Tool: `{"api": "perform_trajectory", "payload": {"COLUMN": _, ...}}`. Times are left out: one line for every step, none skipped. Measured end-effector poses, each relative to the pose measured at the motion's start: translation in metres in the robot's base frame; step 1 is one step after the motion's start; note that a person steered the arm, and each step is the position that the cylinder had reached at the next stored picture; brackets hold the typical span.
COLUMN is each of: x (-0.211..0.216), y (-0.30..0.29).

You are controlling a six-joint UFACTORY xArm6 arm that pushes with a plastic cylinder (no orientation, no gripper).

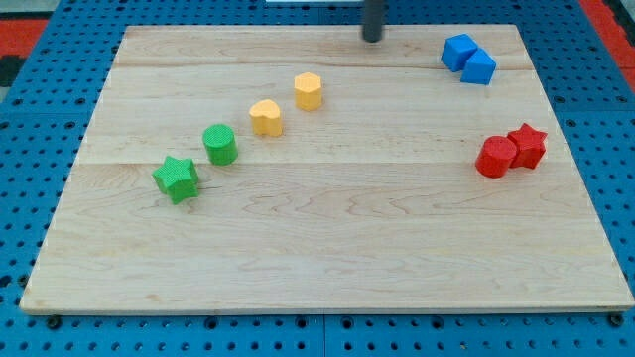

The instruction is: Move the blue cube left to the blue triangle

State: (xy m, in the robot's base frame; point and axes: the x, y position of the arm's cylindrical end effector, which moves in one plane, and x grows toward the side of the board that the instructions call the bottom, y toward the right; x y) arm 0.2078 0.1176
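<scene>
Claw: none fitted on this arm; no jaws to stand apart or together. Working end is a dark rod, and my tip [372, 39] rests at the view's top edge of the tabletop [327, 258], a little right of centre, touching no block.

Blue items: two blue blocks at the view's upper right, touching or very nearly so. One [458, 51] sits to the view's left and slightly higher, the other [479, 66] to the right and lower. Which is the blue cube and which the blue triangle cannot be told for certain from this angle; both read as blocky shapes.

Task progress, as judged: the pair already lie side by side, so the task is either close to done or the placement needs only a small correction. If the left block is the cube, little is left.

Arm pose: only the rod's lower stretch shows, upright, entering from the view's top; it stands left of the blue pair and well apart from them.

Other stock:
- red star [527, 145] touching a red rounded block [495, 158], view's right.
- two yellow blocks [309, 90] [266, 117], upper middle.
- green cylinder [219, 144] and green star [177, 179], view's left.
</scene>
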Motion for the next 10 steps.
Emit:
{"api": "perform_trajectory", "payload": {"x": -0.010, "y": 0.073}}
{"api": "perform_trajectory", "payload": {"x": -0.013, "y": 0.082}}
{"api": "perform_trajectory", "payload": {"x": -0.013, "y": 0.082}}
{"api": "perform_trajectory", "payload": {"x": 0.002, "y": 0.099}}
{"api": "perform_trajectory", "payload": {"x": 0.037, "y": 0.117}}
{"api": "perform_trajectory", "payload": {"x": 0.095, "y": 0.107}}
{"api": "perform_trajectory", "payload": {"x": 0.144, "y": 0.082}}
{"api": "perform_trajectory", "payload": {"x": 0.204, "y": 0.065}}
{"api": "perform_trajectory", "payload": {"x": 0.219, "y": 0.081}}
{"api": "perform_trajectory", "payload": {"x": 0.157, "y": 0.113}}
